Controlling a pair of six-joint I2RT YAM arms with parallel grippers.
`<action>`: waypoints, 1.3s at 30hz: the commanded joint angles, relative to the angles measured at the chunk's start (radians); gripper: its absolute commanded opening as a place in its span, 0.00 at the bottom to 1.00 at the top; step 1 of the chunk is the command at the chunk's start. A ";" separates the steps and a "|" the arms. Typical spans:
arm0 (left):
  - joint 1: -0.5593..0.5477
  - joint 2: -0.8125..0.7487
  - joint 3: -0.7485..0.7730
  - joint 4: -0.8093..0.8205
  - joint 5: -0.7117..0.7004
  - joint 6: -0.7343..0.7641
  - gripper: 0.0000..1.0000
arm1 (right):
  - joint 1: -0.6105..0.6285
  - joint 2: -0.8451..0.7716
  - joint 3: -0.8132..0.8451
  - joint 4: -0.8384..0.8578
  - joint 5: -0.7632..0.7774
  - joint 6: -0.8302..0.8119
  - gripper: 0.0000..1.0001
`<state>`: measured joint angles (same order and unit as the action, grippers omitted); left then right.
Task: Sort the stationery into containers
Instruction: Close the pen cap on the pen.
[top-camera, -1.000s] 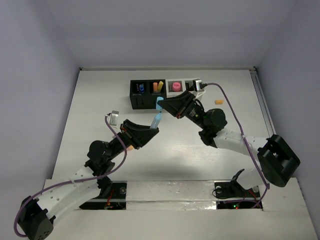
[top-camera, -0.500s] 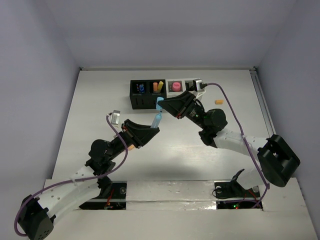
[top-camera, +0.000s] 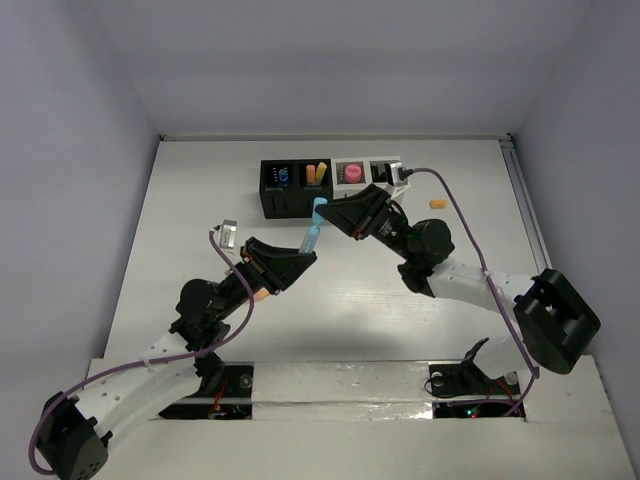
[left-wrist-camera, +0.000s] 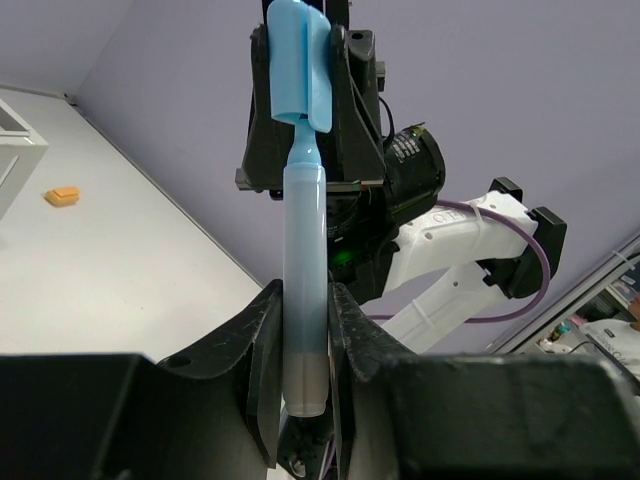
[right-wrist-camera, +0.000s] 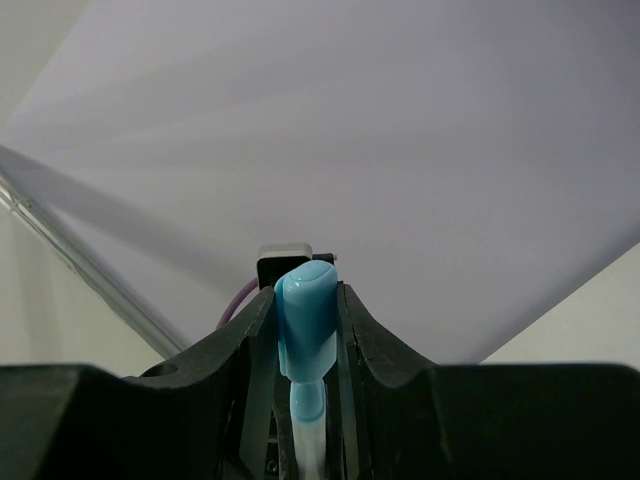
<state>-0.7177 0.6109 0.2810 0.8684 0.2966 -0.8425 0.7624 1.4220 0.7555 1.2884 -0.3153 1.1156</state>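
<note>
Pen (top-camera: 313, 233), pale blue, hangs above the surface (top-camera: 200, 220), spanned between my two tools, just at 6 o'clock of the containers (top-camera: 283, 207). My left tool (top-camera: 302, 258) is clamped tight on the grey tail of the barrel. My right tool (top-camera: 326, 213) is closed on the cap (left-wrist-camera: 297, 62) at the far end, its jaws standing partly apart only because the cap fills them. From the left wrist I see a thin neck bare between cap and barrel, so the cap is not seated. I judge the step to be pressing it home, though pulling it off would look the same and I cannot rule that out. To do it well I would hold the left tool fixed as the anvil and move only the right one, straight down the pen's own line, toward about 6 o'clock in the overhead view. Any sideways drift would bend at that neck and jam the cap. My left hold is low on the tail, so an off-line push could lever the barrel round in the grip. Once the gap closes I would let go with the right tool first and carry with the left. A blue piece (top-camera: 285, 177) sits in the compartment at the 9 o'clock end, my likely target. An orange bit (top-camera: 436, 204) lies at 3 o'clock of the row, unsorted.
</note>
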 joint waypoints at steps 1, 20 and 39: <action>0.008 -0.014 0.049 0.069 -0.008 0.013 0.00 | 0.006 -0.015 -0.004 0.258 -0.011 0.003 0.02; 0.035 0.046 0.067 0.311 0.085 -0.032 0.00 | 0.006 0.141 0.094 0.427 -0.156 0.165 0.07; 0.035 0.052 0.156 0.653 0.084 -0.188 0.00 | 0.087 0.074 0.231 0.427 -0.220 0.064 0.08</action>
<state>-0.6788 0.6704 0.3363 1.1416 0.3733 -0.9848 0.8162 1.5108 0.9558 1.3731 -0.4496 1.2526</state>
